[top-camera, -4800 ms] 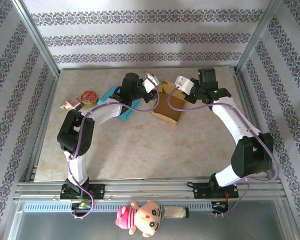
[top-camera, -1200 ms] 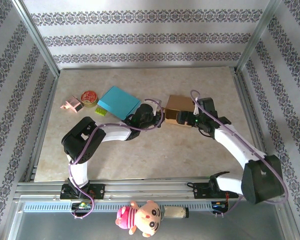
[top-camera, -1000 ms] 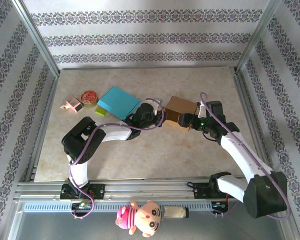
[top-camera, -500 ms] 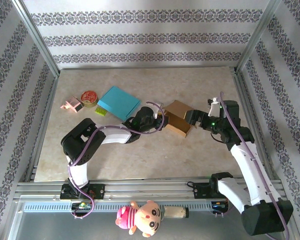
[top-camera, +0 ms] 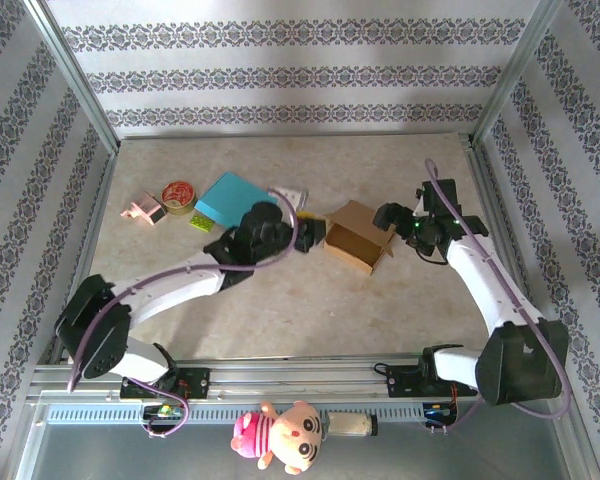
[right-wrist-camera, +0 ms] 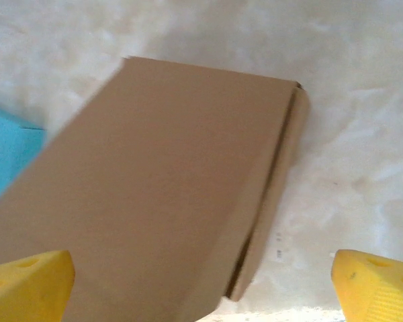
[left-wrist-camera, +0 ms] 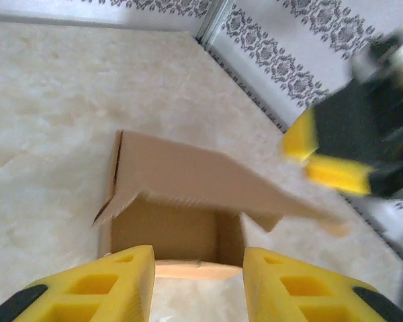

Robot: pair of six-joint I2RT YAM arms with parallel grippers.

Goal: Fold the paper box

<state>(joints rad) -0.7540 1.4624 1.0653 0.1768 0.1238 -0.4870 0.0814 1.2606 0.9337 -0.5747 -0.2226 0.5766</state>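
Observation:
The brown paper box (top-camera: 356, 233) lies on the table right of centre, and its loose flap (top-camera: 384, 256) sticks out at the lower right. In the left wrist view the paper box (left-wrist-camera: 181, 201) shows an open mouth under a raised lid. My left gripper (top-camera: 311, 236) sits just left of the box. The left gripper (left-wrist-camera: 198, 261) is open, and the box's lower edge lies just past its fingertips (left-wrist-camera: 131, 265). My right gripper (top-camera: 387, 215) hovers at the box's upper right. The right gripper (right-wrist-camera: 200, 268) is wide open above the box's flat lid (right-wrist-camera: 174, 194), touching nothing.
A blue pad (top-camera: 230, 197), a tape roll (top-camera: 179, 194), a pink item (top-camera: 140, 210) and a small green piece (top-camera: 201, 222) lie at the left. A white piece is part of the left wrist. Metal posts and patterned walls ring the table.
My left gripper has closed a little and its arm has swung down to the left. My right gripper has drawn back right and sits a little lower. The box has shifted slightly.

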